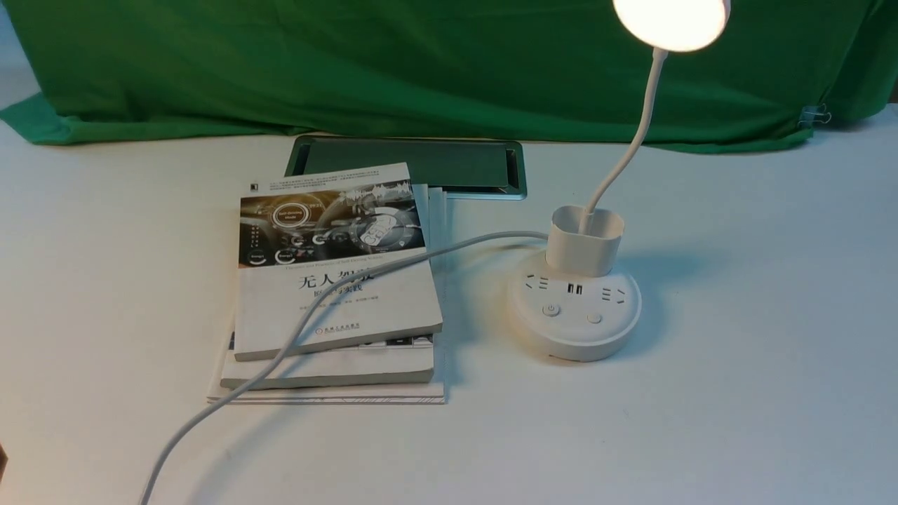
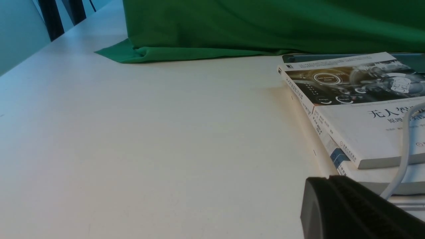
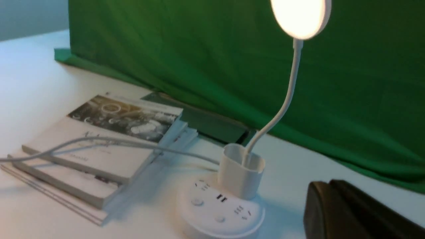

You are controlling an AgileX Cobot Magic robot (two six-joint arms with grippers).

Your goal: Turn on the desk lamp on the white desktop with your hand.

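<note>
On the cover of the top book (image 1: 337,280), left of the middle in the front view, big dark Chinese letters are printed. The first two can be read: 无人. The next ones are partly hidden by the grey cable (image 1: 393,270) laid across the cover. In the dark picture higher on the cover, a ring is drawn with small white words inside, too small to be read. The fine print at the cover's top edge and the tiny letters near its lower edge cannot be read. A power sign is seen on the left button (image 1: 551,309) of the desk lamp (image 1: 586,245), right of the middle.
</note>
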